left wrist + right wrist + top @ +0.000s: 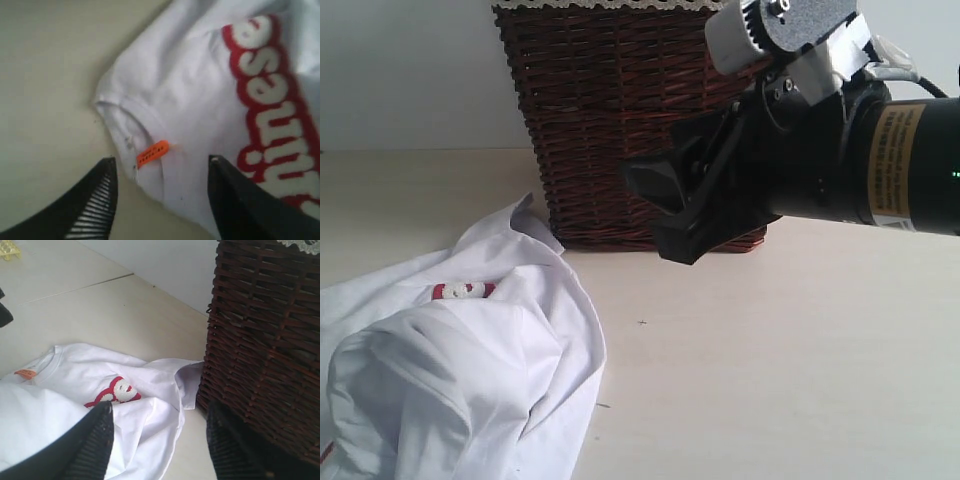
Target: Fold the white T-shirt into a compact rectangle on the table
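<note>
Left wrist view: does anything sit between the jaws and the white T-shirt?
Nothing visible does. The left gripper, jaws spread, looks straight onto the white T-shirt at its collar, where the orange tag shows. The shirt lies on the table with nothing on top of it there.

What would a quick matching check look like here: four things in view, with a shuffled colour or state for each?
1 white T-shirt
2 wicker basket
3 neck tag
4 left gripper

A orange
B open, holding nothing
C dark brown
D crumpled on the table

Pairs: 1-D, 2-C, 3-A, 4-B.
</note>
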Robot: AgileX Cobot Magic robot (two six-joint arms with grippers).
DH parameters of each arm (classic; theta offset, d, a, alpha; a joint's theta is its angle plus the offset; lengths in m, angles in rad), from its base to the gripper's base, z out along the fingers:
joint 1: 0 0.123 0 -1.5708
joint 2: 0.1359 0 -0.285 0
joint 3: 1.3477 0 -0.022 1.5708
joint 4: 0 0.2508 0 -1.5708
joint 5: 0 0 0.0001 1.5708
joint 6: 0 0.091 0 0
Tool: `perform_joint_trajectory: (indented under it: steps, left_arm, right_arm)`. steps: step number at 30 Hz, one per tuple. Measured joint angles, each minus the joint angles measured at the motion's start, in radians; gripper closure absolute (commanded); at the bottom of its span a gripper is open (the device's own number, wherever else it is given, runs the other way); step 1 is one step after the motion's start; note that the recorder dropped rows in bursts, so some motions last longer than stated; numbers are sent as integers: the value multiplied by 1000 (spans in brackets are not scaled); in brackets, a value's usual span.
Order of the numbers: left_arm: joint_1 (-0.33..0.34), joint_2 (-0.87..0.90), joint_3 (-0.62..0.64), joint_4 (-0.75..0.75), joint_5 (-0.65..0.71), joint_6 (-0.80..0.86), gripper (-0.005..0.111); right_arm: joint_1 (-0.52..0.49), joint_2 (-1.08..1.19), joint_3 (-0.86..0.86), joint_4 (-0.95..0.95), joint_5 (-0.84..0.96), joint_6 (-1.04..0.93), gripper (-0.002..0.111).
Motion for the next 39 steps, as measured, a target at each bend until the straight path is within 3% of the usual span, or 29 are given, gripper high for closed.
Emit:
perform_joint_trajectory:
  steps: [6,14,19,24,28,34,39]
  left_arm:
    - [45,231,21,-102,-45,115,53]
    - [143,583,21,-33,-137,182,53]
    - [207,681,10,20,-293,212,53]
    - [278,718,-19,116,-365,237,72]
    - [361,771,-77,202,-401,212,84]
    - [492,850,-235,268,-467,20,73]
    - [571,864,-364,298,-469,-22,71]
  right_arm:
    - [0,0,0,0,-6,0,54]
    - [0,0,0,-26,-6,4,54]
    - [0,0,0,-26,-6,4,54]
    - [0,0,0,-30,-6,4,54]
    - [0,0,0,-30,-6,4,54]
    - [0,0,0,-30,-6,4,54]
    - [0,0,0,-30,-23,5,54]
